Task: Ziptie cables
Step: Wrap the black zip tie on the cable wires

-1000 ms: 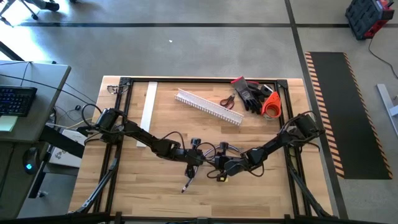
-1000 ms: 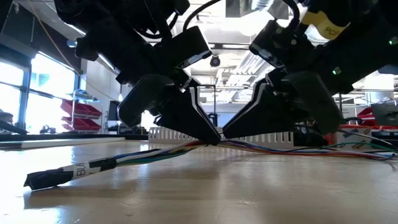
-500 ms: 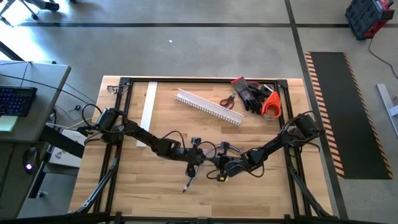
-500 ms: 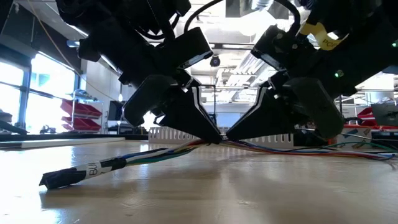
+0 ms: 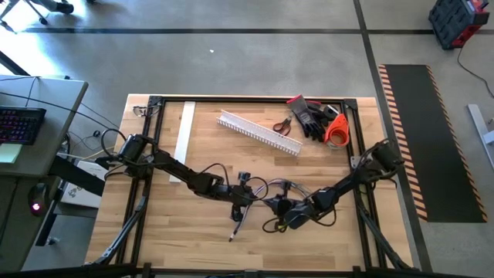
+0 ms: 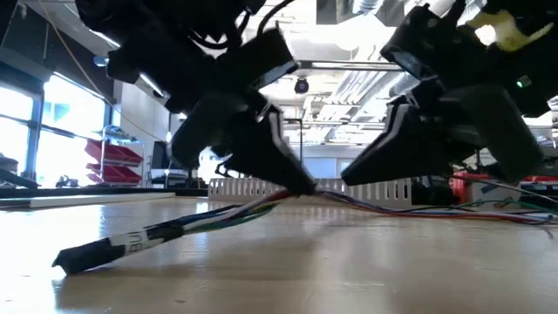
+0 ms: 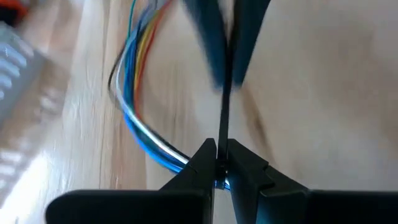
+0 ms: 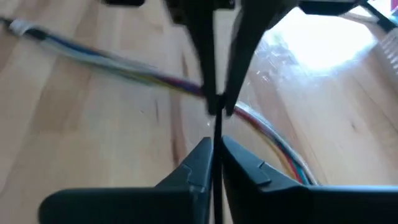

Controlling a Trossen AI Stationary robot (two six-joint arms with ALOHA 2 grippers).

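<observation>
On the wooden table, we take the cables as our landmark; they lie near its middle. Our left gripper is closed on a thin black strap at the cables. Our right gripper, closed on the same thin black strap that is probably the ziptie, has moved back from the cables. We judge the tie is being pulled tight now.

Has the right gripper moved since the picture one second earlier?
Yes. In the high view the right gripper has gone toward the table's front edge, farther from the white comb-toothed duct, which has not moved. It pulls away from the left gripper.
</observation>
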